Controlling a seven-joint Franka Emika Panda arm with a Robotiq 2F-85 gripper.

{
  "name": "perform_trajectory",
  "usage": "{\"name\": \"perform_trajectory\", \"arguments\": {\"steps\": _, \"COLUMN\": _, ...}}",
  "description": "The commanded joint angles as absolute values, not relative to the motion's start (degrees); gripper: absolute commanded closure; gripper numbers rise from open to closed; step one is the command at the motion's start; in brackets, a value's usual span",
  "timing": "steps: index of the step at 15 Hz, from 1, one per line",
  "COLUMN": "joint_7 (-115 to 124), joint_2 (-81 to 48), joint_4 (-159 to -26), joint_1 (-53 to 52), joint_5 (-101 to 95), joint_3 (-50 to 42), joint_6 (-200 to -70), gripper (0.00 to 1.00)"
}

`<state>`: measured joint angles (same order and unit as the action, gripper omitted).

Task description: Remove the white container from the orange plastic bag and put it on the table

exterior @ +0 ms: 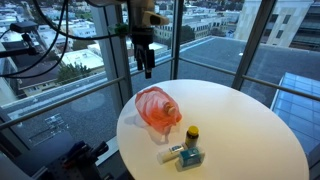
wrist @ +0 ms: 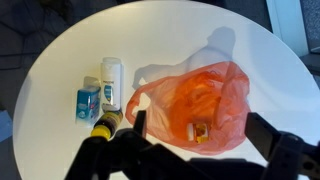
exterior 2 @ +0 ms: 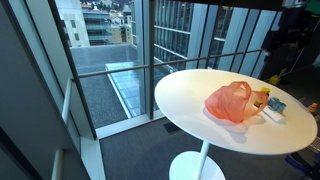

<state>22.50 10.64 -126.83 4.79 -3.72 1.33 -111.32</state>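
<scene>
The orange plastic bag (exterior: 155, 108) lies crumpled on the round white table (exterior: 250, 120), near its edge. It also shows in the other exterior view (exterior 2: 233, 102) and in the wrist view (wrist: 205, 90). Through the bag's plastic a small whitish thing with a yellow label (wrist: 199, 131) shows; it looks like the white container, inside the bag. My gripper (exterior: 146, 62) hangs well above the bag, open and empty. In the wrist view its two fingers (wrist: 198, 117) frame the bag from above.
Beside the bag stand a yellow-capped bottle (exterior: 192, 133) (wrist: 105, 125), a flat white-and-teal item (exterior: 186, 155) (wrist: 88, 100) and a white tube (wrist: 111, 82). Bare tabletop stretches beyond the bag. Glass walls (exterior: 210, 50) surround the table.
</scene>
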Motion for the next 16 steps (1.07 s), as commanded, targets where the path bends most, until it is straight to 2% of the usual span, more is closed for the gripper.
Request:
{"name": "perform_trajectory", "arguments": {"steps": 1, "joint_7": 27.74, "joint_2": 7.12, "joint_4": -128.09, "joint_1": 5.75, "joint_5": -6.23, "joint_3": 0.19, "joint_6": -115.99, "gripper": 0.0}}
{"name": "perform_trajectory", "arguments": {"steps": 11, "joint_7": 36.92, "joint_2": -6.32, "joint_4": -125.23, "joint_1": 4.88, "joint_5": -7.32, "joint_3": -3.41, "joint_6": -118.99, "gripper": 0.0}}
{"name": "perform_trajectory", "arguments": {"steps": 16, "joint_7": 35.31, "joint_2": -6.63, "joint_4": -126.42, "joint_1": 4.22, "joint_5": -6.35, "joint_3": -4.05, "joint_6": -119.47, "gripper": 0.0}}
